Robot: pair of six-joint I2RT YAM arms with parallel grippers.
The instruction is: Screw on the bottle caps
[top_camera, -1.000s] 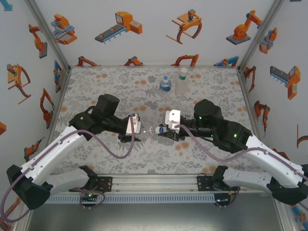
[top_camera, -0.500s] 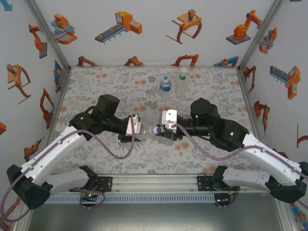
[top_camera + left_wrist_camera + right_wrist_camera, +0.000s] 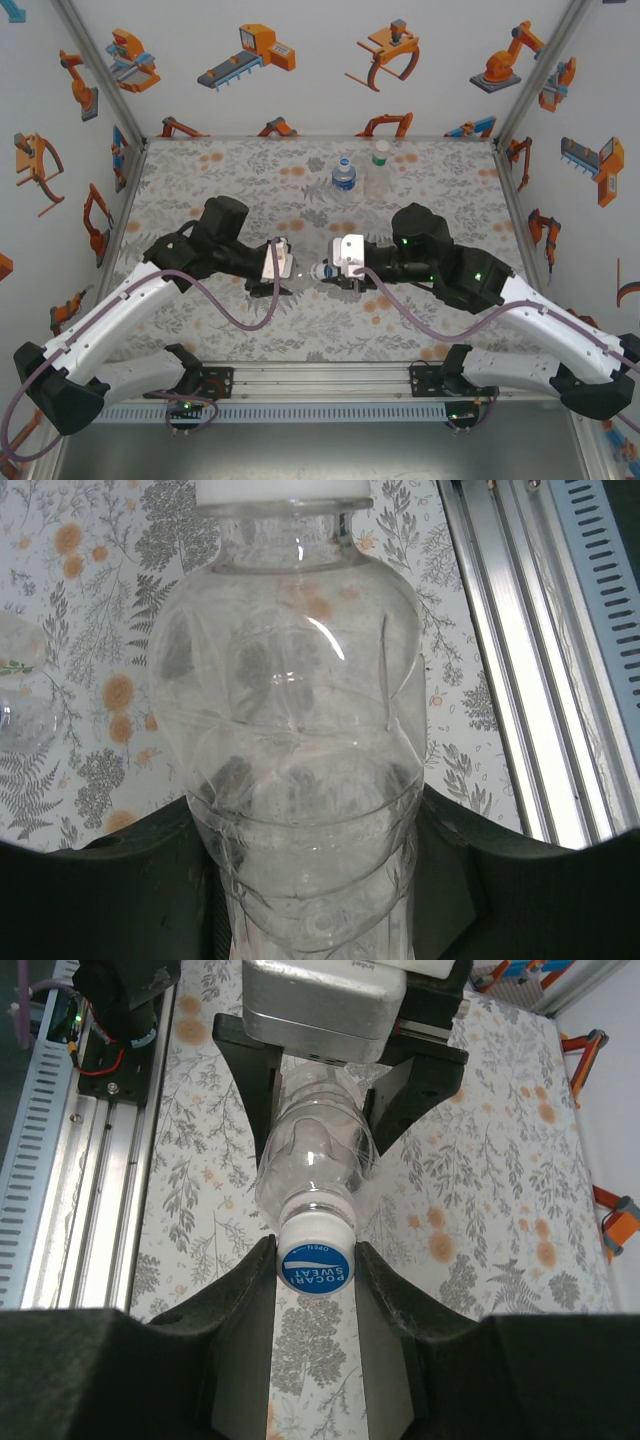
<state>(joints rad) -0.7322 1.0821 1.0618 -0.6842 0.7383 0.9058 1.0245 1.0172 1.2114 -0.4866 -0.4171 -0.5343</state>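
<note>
Cap on the neck, mid-bench, ready for turning

The blue-topped Pocari Sweat cap (image 3: 314,1263) sits on the neck of the clear unlabelled bottle (image 3: 300,730), which is held roughly level between the two arms over the middle of the bench (image 3: 200,180). The right gripper (image 3: 315,1257) pinches the cap narrowly by its rim, and the left gripper (image 3: 322,1140) is clamped round the bottle's body. To thread well, I judge the cap wants to be square to the neck and turned with a light push along the axis, the left grip resisting twist without crushing the thin wall. This bottle is empty. At the far side stand the blue-labelled bottle (image 3: 344,176) and the pale bottle (image 3: 378,180) with its green cap (image 3: 381,148); both look capped, and their contents cannot be told.
</note>
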